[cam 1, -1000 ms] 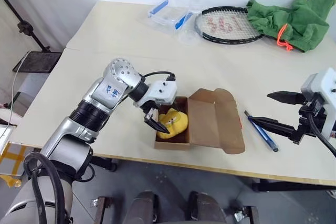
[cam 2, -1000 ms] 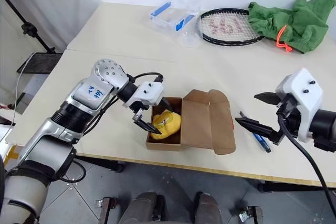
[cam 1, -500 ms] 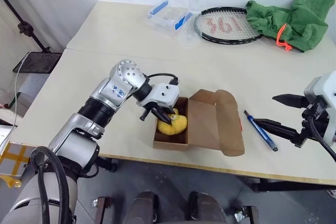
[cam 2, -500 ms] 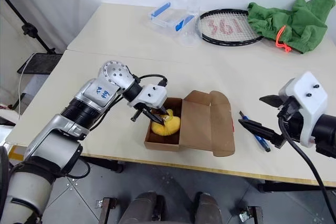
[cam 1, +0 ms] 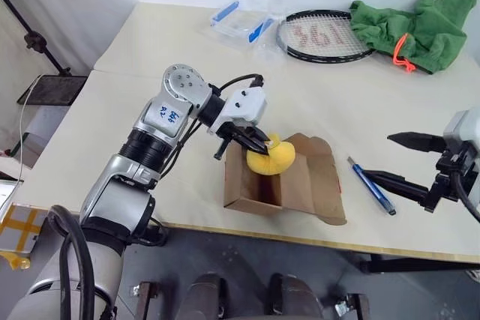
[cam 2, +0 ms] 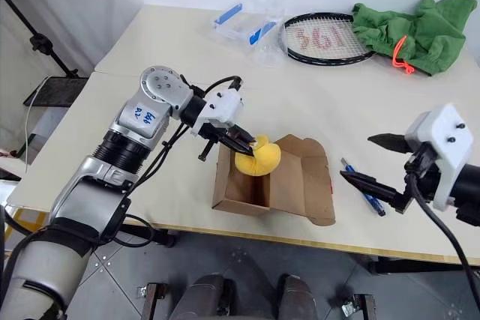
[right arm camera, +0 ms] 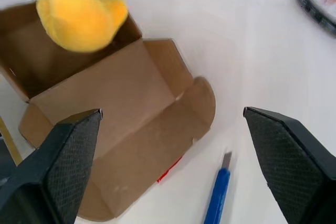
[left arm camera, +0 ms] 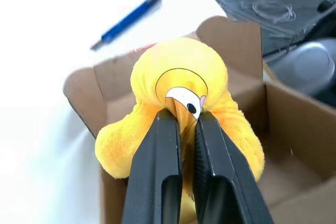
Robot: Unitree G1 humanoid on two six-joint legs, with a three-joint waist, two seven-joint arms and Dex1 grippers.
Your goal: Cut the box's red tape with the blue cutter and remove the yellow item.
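The yellow item (cam 1: 273, 160) is pinched by a thin fold in the closed left gripper (cam 1: 256, 142) just above the open box (cam 1: 259, 189), so it could be dropped if jolted, while the right gripper (cam 1: 405, 161) is spread wide, empty.

The left gripper (cam 2: 244, 142) pinches the yellow item (cam 2: 259, 157) just above the open box (cam 2: 251, 185), while the right gripper (cam 2: 367, 161) hangs wide open near the blue cutter (cam 2: 364, 197)

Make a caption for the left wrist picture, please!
Left gripper pinches the yellow item above the open box, with the blue cutter lying on the table behind.
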